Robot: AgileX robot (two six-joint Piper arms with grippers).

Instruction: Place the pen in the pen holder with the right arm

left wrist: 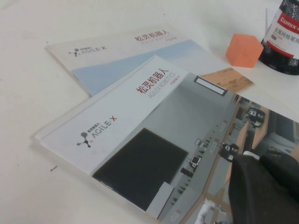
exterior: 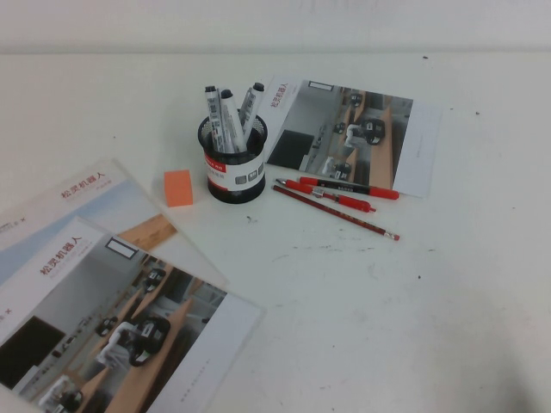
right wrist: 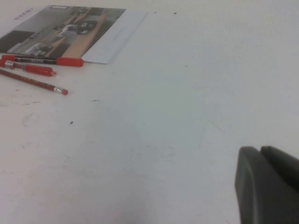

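White tabletop (exterior: 362, 327) fills the high view, faintly scuffed and speckled, meeting a pale wall along the far edge. Near the middle stands the pen holder (exterior: 235, 168), a black mesh cup with a white-and-red band, and two markers stand upright in it; the pen (exterior: 251, 107), grey-barrelled with a black cap, leans toward the right rim. An orange block (exterior: 178, 188) sits just left of the cup. Two red pens (exterior: 349, 188) and a thin red pencil (exterior: 336, 211) lie to the right of the cup, by a brochure (exterior: 353, 133) lying behind them. Two overlapping brochures (exterior: 103, 318) cover the near-left corner. Neither arm appears in this view.

From the left wrist view, the same two brochures (left wrist: 140, 140) lie under the camera, with the orange block (left wrist: 243, 49) and the lower part of the pen holder (left wrist: 285, 44) beyond them. The left gripper (left wrist: 264, 189) shows only as a dark mass hovering over the brochure; I cannot tell its finger state.

From the right wrist view, bare white table (right wrist: 163, 116) spreads out, with the red pens (right wrist: 44, 63), pencil (right wrist: 35, 83) and brochure (right wrist: 70, 25) well apart from the right gripper (right wrist: 268, 184). It hangs above the table, holding nothing visible, its dark fingers seemingly pressed together.
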